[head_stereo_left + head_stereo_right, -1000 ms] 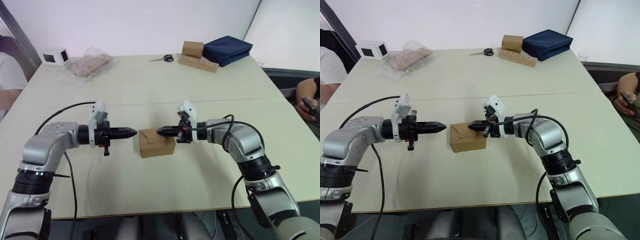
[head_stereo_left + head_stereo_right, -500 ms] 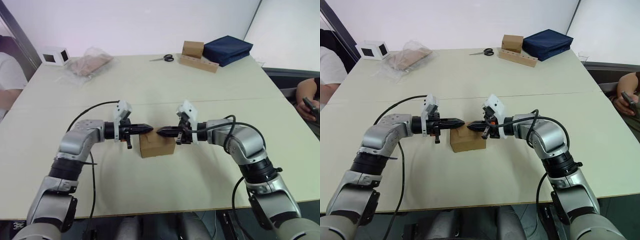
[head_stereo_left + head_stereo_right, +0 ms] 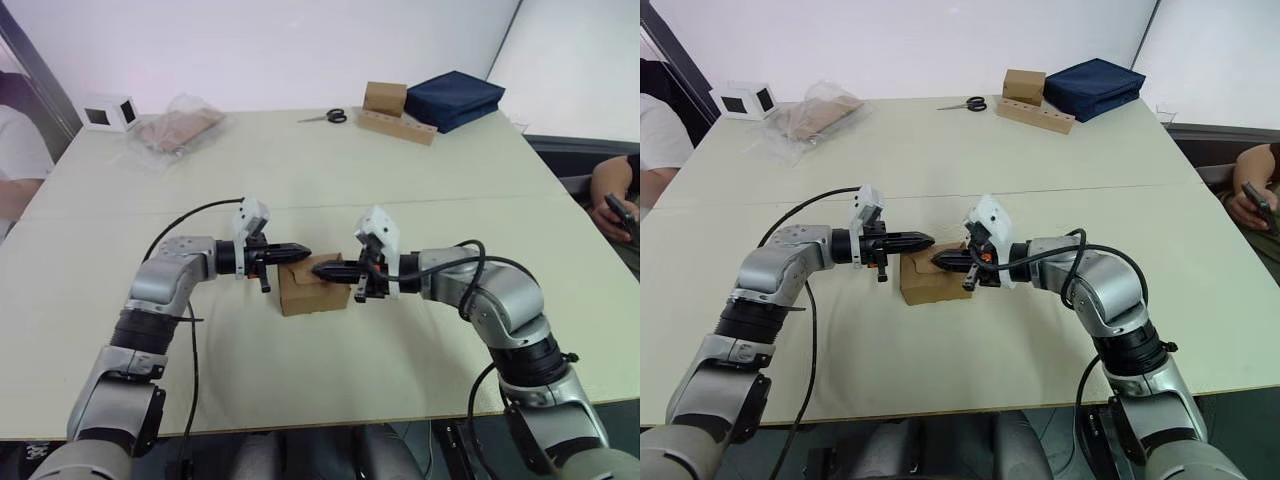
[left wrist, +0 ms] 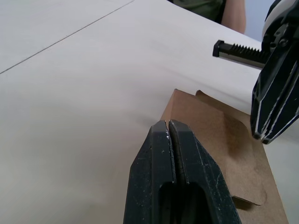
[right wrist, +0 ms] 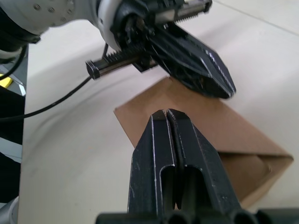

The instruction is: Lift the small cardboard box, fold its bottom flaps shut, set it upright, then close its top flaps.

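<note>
Cardboard box (image 3: 313, 288) is seen resting on the desk (image 3: 400, 190) between left gripper (image 3: 303, 254) and right gripper (image 3: 320, 268), both jaws clenched empty above it; jaws should be opened before it is lifted.

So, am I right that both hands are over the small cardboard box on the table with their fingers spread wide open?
Not quite: both wrist views show the left hand and right hand with fingers pressed shut. The rest holds: both are over the small cardboard box on the table.
</note>
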Available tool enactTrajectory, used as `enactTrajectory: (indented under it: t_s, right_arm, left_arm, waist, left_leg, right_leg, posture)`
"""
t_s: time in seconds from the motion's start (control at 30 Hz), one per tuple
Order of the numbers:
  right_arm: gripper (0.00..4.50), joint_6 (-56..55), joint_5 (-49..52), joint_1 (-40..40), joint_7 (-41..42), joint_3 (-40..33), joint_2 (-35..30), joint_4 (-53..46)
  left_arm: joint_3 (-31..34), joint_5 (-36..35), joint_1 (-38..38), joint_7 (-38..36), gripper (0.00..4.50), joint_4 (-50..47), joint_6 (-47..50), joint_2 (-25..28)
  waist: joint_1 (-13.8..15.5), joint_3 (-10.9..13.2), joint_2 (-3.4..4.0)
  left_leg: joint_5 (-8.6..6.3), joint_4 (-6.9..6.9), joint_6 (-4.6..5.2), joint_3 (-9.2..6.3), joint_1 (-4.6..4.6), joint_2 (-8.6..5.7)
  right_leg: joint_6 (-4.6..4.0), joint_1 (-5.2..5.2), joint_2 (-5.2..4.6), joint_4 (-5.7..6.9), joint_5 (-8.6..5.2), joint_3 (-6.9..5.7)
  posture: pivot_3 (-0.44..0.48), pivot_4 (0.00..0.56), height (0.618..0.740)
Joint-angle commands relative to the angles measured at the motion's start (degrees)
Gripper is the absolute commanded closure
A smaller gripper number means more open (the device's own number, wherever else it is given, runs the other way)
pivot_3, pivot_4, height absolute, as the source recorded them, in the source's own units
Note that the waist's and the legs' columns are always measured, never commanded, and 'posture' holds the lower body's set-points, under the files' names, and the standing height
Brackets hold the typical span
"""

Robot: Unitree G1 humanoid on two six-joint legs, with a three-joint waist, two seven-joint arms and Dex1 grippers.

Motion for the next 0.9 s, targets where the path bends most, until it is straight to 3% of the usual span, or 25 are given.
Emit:
enactTrajectory:
  t_s: [0.03, 0.53, 0.9]
  right_arm:
    - [4.5, -1.09, -0.42, 0.17, -0.82, 0.36, -0.09, -2.52]
    - [4.5, -0.86, -0.72, 1.22, -0.84, 2.49, -0.67, -4.17]
    - [4.5, -0.22, -1.96, 1.33, -2.58, 4.09, -0.95, -4.6]
  left_arm:
    - [0.63, -0.28, -1.08, -0.01, 4.48, -1.28, -0.04, -0.41]
    - [0.42, 1.72, -4.38, -0.32, 4.48, 4.99, -2.79, -1.81]
    - [-1.08, 2.95, -3.37, -2.79, 4.48, 3.58, -3.89, -2.2]
  waist:
    - [0.0, 0.0, 0.0]
    - [0.0, 0.0, 0.0]
    - [0.01, 0.0, 0.0]
  left_leg:
    - [0.0, 0.0, 0.0, 0.0, 0.0, 0.0]
    - [0.0, 0.0, 0.0, 0.0, 0.0, 0.0]
    - [0.0, 0.0, 0.0, 0.0, 0.0, 0.0]
  right_leg:
    - [0.0, 0.0, 0.0, 0.0, 0.0, 0.0]
    - [0.0, 0.0, 0.01, 0.0, 0.0, 0.0]
    - [0.0, 0.0, 0.01, -0.01, 0.0, 0.0]
  posture:
    - [0.0, 0.15, 0.74]
    - [0.0, 0.15, 0.74]
    - [0.0, 0.15, 0.74]
